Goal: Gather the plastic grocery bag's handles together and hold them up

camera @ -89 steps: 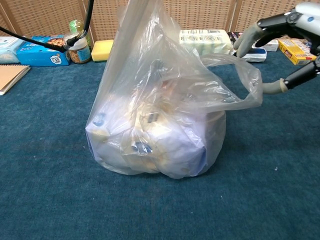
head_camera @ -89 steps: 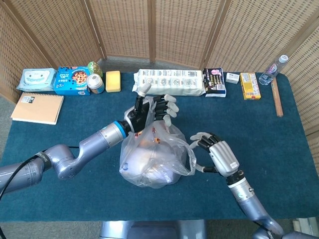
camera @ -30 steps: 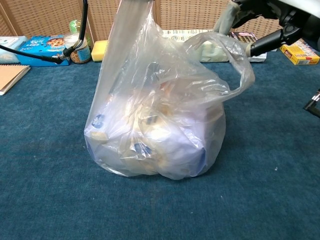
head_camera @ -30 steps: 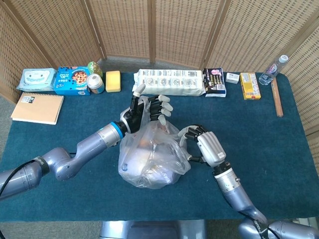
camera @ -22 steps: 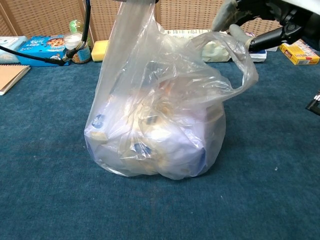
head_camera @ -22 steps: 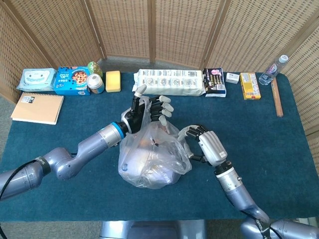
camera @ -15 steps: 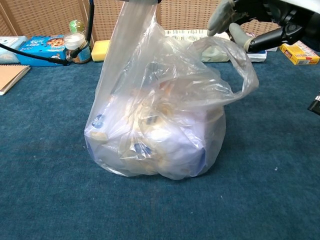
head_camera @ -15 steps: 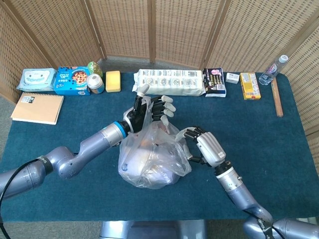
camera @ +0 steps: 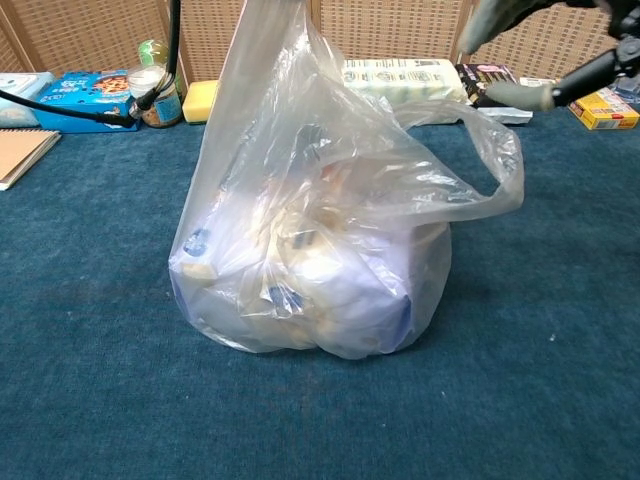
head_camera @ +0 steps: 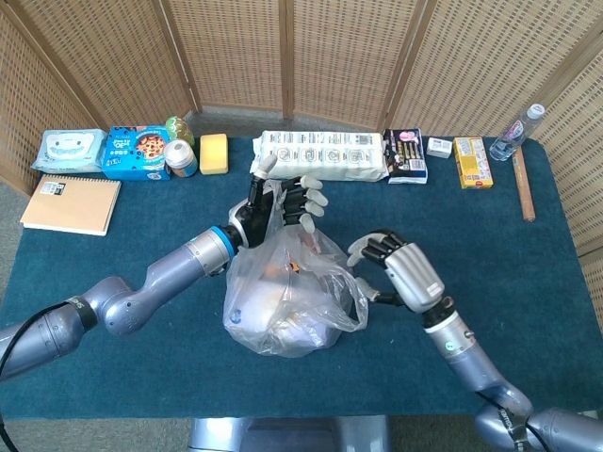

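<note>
Right now your left hand (head_camera: 279,203) is grasping one handle (camera: 262,40) of the bag (head_camera: 287,297), pulling it straight up above the load. The bag sits mid-table (head_camera: 528,282), full and upright. Its other handle (camera: 490,165) droops as a loose loop at about 3 o'clock from the bag. Your right hand (head_camera: 403,270) hangs just beside that loop, fingers (camera: 520,96) spread and holding nothing; in the chest view they sit above the loop, not through it.
</note>
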`<state>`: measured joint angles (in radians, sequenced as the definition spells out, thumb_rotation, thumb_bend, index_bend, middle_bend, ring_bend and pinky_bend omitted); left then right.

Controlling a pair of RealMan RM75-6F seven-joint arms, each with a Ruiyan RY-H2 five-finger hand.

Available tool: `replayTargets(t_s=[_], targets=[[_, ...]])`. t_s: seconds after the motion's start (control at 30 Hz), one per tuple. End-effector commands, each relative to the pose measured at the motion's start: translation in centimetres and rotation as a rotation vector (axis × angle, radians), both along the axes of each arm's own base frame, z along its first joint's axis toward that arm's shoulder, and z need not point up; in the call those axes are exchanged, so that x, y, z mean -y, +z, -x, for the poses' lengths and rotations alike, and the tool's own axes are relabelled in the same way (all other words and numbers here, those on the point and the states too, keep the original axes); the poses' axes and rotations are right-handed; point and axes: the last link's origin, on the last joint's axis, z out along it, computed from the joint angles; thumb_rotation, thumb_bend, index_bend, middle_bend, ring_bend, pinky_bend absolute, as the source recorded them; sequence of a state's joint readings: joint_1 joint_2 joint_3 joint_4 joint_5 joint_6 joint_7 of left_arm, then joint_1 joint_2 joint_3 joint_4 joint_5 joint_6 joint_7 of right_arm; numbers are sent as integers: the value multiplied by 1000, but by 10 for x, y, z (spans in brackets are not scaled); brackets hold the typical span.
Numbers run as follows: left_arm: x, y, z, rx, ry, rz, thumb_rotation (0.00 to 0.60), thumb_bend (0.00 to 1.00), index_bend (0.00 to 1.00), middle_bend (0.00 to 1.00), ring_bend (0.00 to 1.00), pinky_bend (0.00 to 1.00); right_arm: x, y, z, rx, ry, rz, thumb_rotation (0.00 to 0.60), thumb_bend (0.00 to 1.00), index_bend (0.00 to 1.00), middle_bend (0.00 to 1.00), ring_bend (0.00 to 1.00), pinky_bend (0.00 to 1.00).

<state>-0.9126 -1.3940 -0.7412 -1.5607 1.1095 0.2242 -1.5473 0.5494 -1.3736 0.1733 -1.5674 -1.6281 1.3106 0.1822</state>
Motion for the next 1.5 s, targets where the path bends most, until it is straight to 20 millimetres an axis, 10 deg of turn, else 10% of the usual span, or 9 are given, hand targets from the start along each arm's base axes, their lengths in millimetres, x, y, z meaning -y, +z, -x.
replayTargets(t_s=[0.03,0.47,1.0,1.5], targets=[[1,2,0,1,0,1,0,195,395,472,452,526,4,10,15,-53,-12,73,600,283,395,350,298,213],[-3,5,1,-2,-1,1,0,195,395,473,452,526,9,22,45,-117,-35,115,600,152,389,350,292,213],[-8,-1,-1,6,2,10,0,195,394,473,452,526,-2,-27,-6,0,95,-59,600,116,388,351,290,207],[-11,-4,2,6,4,17,0,195,395,473,452,524,-2,-33,-29,128,54,-108,600,101,476,381,303,188]])
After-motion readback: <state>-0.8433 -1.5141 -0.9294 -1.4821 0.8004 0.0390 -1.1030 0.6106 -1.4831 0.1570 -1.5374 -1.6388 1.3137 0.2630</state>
